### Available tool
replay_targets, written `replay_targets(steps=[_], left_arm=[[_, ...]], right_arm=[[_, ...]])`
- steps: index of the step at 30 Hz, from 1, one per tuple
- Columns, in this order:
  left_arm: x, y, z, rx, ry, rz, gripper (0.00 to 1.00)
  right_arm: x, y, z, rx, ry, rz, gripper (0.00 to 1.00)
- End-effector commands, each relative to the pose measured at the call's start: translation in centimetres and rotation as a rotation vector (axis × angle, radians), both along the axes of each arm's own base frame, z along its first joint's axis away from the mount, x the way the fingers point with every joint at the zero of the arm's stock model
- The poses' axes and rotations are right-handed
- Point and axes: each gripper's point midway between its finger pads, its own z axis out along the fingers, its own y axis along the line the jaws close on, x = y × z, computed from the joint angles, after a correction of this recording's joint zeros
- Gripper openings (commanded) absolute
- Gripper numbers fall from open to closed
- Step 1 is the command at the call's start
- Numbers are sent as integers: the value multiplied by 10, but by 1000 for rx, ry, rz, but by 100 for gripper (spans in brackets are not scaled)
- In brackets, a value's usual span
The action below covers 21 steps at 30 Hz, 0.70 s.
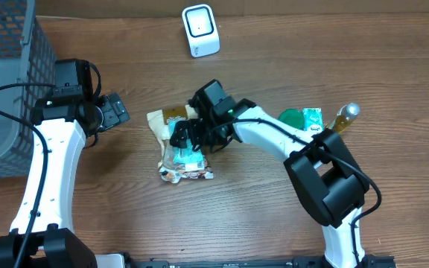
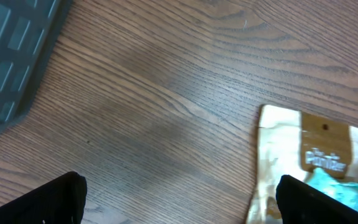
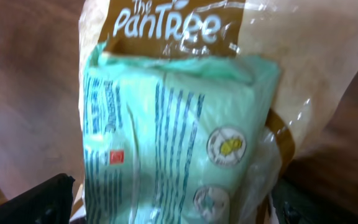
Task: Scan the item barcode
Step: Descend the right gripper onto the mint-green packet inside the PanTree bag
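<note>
Overhead view of the wooden table (image 1: 125, 216). A white barcode scanner (image 1: 200, 30) stood upright at the far edge, well apart from the goods. A grey mesh basket (image 1: 6, 89) occupied the far left corner; only part of it fell in frame, showing a grey floor. To the right of centre lay a round green item (image 1: 291, 117), a green-and-white packet (image 1: 313, 119) just beside it, and a bottle (image 1: 345, 115) with a silver cap, partly hidden by the right arm.

At the table's centre lay a beige "The PanTree" bag (image 1: 162, 119) with a mint-green packet (image 1: 187, 154) lying on top of it; the right arm crossed over both.

The right gripper (image 1: 188, 138) hung directly above this pile. In the right wrist view its fingers (image 3: 36, 202) were spread fully wide, flanking the mint-green packet, and gripped nothing; contact could not be judged.

The left gripper (image 1: 114, 112) hovered near the basket, to the left of the pile, jaws fully apart and empty. The left wrist view showed bare wood between its fingers (image 2: 42, 202), with the basket's corner at upper left and the bag's end at lower right.
</note>
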Motion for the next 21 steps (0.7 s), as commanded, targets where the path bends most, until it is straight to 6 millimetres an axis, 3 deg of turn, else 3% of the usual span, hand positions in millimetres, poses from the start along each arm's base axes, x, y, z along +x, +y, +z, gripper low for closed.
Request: replay_targets(steps=[1,7,14,21], left_arm=[[2,1,7,14,-19,-11,100],[2,1,7,14,-19,-11,99],[2,1,7,14,-19,-11,100],[2,1,7,14,-19,-11,100]], right_arm=[[-21,3,-28,-42,53,29,100],[-22,11,-26,-26,39,36,100],[-20,13,-25,-21,133,-115,100],[-19,3,-31,-76,123,-139,100]])
